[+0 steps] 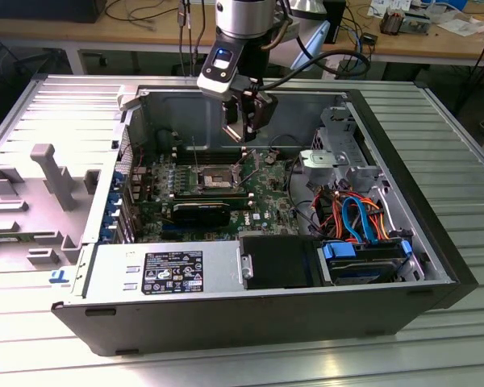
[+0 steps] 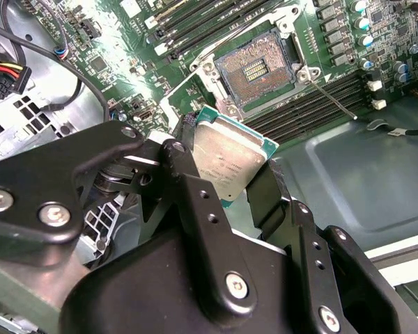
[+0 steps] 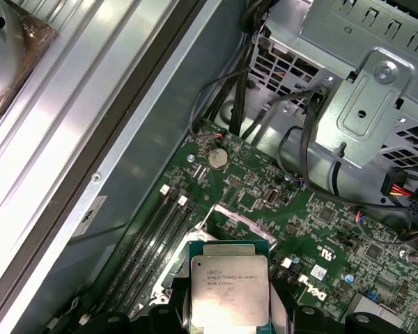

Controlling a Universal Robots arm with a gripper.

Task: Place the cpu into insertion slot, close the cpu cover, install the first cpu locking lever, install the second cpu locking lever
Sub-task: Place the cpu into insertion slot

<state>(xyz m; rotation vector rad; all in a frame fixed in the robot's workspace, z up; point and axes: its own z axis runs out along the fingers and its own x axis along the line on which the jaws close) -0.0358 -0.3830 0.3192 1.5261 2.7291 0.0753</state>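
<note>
While the arm is hovering over the open computer case (image 1: 226, 318) on the counter (image 1: 452, 339), the gripper (image 1: 246, 135) is carrying the cpu (image 2: 226, 163), its fingers (image 2: 188, 174) closed onto two opposite edges of the chip so that the silver top is facing up toward the wrist. From where I'm standing the chip is hanging well above the green board (image 1: 268, 173), off to one side of the insertion slot (image 2: 254, 69) rather than squarely over it. The slot is lying bare, with its dark centre and contact field showing in the second wrist view. One thin locking lever (image 2: 332, 99) is slanting out beside it, across the memory slots (image 2: 313, 108). I can't make out how the cpu cover is sitting. To my eye the step in hand is the placing, and it is asking for care more than force. I'd say the chip wants to be centred over the slot, squared to its metal rim, held level and matched to it in orientation, since a tilted or shifted chip could bend those fine contacts. The raised lever is also looking close enough to catch a finger on that side.
</note>
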